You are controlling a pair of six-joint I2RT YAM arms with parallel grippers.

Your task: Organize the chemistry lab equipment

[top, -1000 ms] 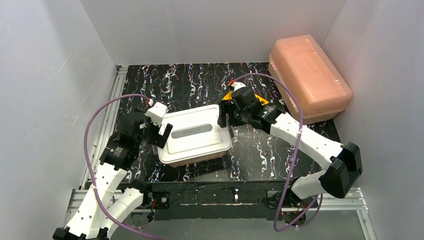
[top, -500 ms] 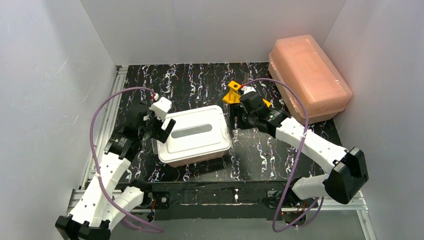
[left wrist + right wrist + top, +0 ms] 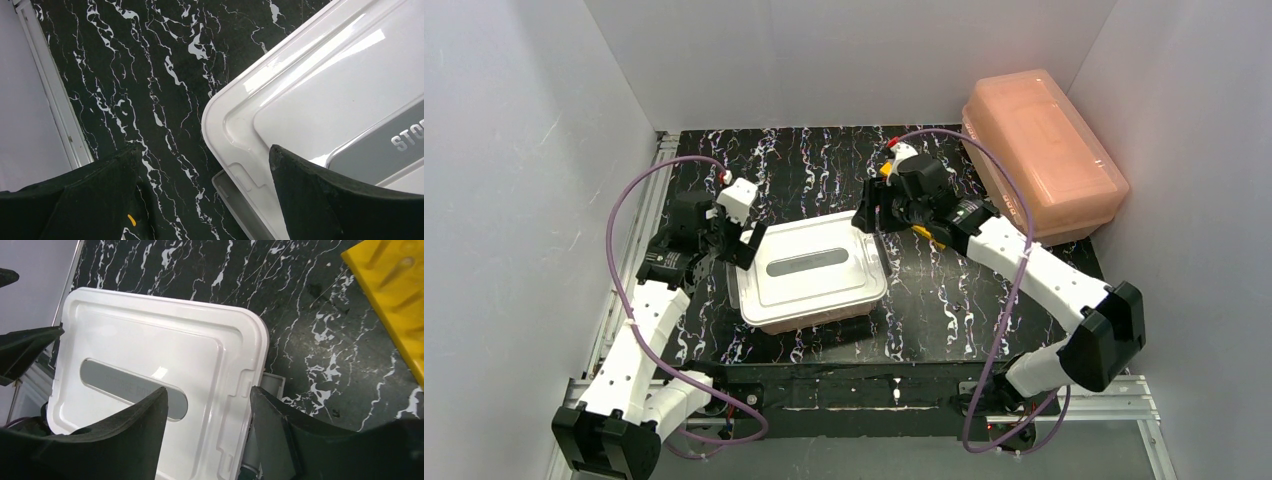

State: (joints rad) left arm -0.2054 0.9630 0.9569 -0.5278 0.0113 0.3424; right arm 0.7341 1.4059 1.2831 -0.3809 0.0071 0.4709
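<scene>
A white lid (image 3: 809, 262) covers the tub in the middle of the table. My left gripper (image 3: 738, 240) (image 3: 204, 148) stands wide open astride the lid's far left corner, touching nothing. My right gripper (image 3: 871, 215) (image 3: 207, 390) is open too. One finger hangs over the lid (image 3: 150, 355) and the other outside its right edge, by a grey latch (image 3: 272, 382). A yellow tube rack (image 3: 395, 280) lies to the right of the lid; in the top view my right arm covers most of it.
A closed pink tub (image 3: 1044, 150) sits at the back right against the wall. White walls enclose the black marbled table (image 3: 804, 165) on three sides. A metal rail (image 3: 55, 100) runs along the left edge.
My right gripper has shifted slightly farther back by the lid's right edge, and its jaws have narrowed somewhat. The left gripper has shifted slightly farther back along the lid's left side.
</scene>
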